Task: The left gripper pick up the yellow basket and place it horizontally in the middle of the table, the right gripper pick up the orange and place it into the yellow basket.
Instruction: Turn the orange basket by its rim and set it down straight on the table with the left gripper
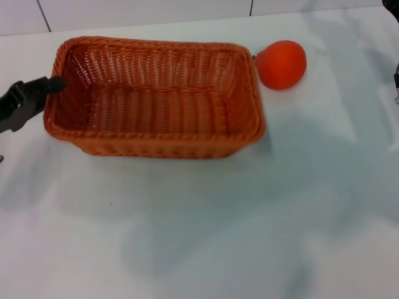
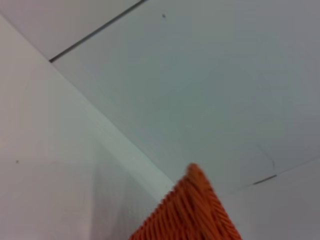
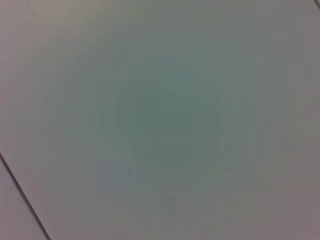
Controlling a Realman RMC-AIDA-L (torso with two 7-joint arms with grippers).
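The yellow basket (image 1: 156,99), orange-brown woven wicker, lies lengthwise along the far side of the white table (image 1: 206,237). My left gripper (image 1: 47,92) is at the basket's left end, its dark tip touching the braided rim. One corner of the basket (image 2: 192,215) shows in the left wrist view. The orange (image 1: 282,64) rests on the table just outside the basket's far right corner, close to the rim. Only a dark sliver of my right gripper (image 1: 396,78) shows at the right edge, apart from the orange.
White wall panels with dark seams (image 1: 42,15) stand behind the table's far edge. The right wrist view shows only a plain surface with one dark seam (image 3: 22,197). Open tabletop lies in front of the basket and to its right.
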